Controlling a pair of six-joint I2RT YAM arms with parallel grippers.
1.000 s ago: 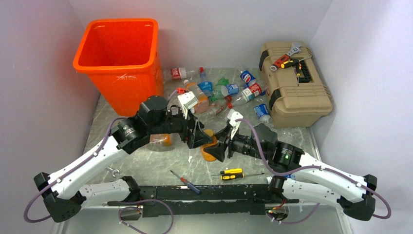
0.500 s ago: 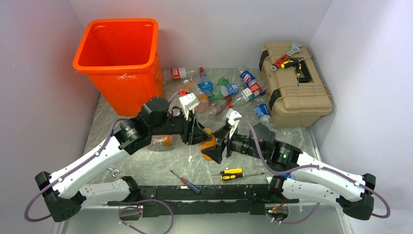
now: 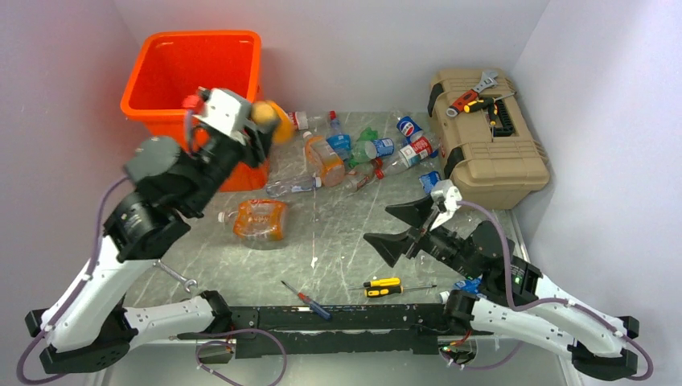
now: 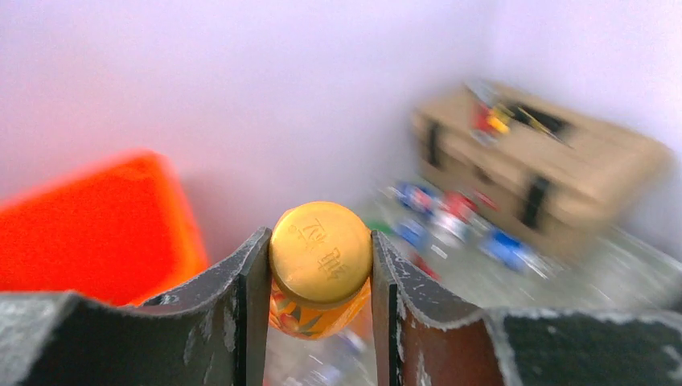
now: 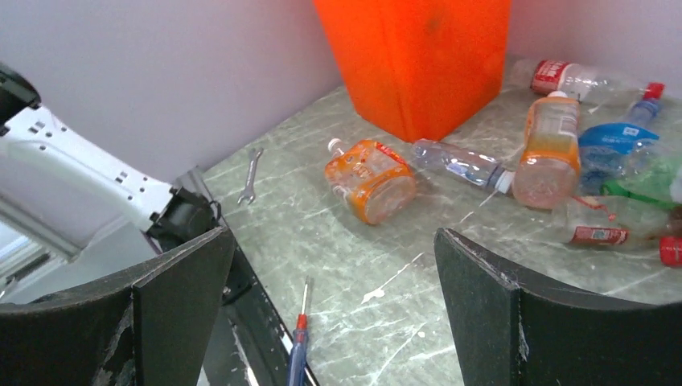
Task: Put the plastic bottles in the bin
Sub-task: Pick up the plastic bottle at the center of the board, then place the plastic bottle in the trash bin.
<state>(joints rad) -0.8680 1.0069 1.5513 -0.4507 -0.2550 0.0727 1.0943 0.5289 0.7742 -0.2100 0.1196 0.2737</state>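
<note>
- The left gripper (image 3: 256,121) is clamping a small orange bottle (image 3: 273,121) by its body; in the left wrist view the bottle's round end is sitting tight between the two fingers (image 4: 253,273).
- The bottle is hanging raised at the near right corner of the bin (image 3: 193,80), level with the rim. I cannot tell whether it is over the opening or just outside it.
- Judgement: the carry to the bin is the step in hand. The next move is calling for a shift left and far until the bottle is fully over the opening, then a release.
- The right gripper (image 3: 402,229) is standing wide open and holding nothing, high over the table (image 3: 482,217) on the near right.
- Most of the task is outstanding. A squat orange-labelled bottle (image 3: 257,221) is lying near the middle, a clear bottle (image 3: 289,186) just beyond it, and a tall bottle with orange drink (image 3: 324,157) farther right.
- A cluster of bottles (image 3: 386,153) is lying far, between the bin and the toolbox (image 3: 486,137).
- A wrench (image 3: 181,279), a blue-handled screwdriver (image 3: 306,299) and a yellow-handled screwdriver (image 3: 382,286) are lying near; none is blocking the path to the bin.
- Judgement: the rim is the main risk for a short drop.
</note>
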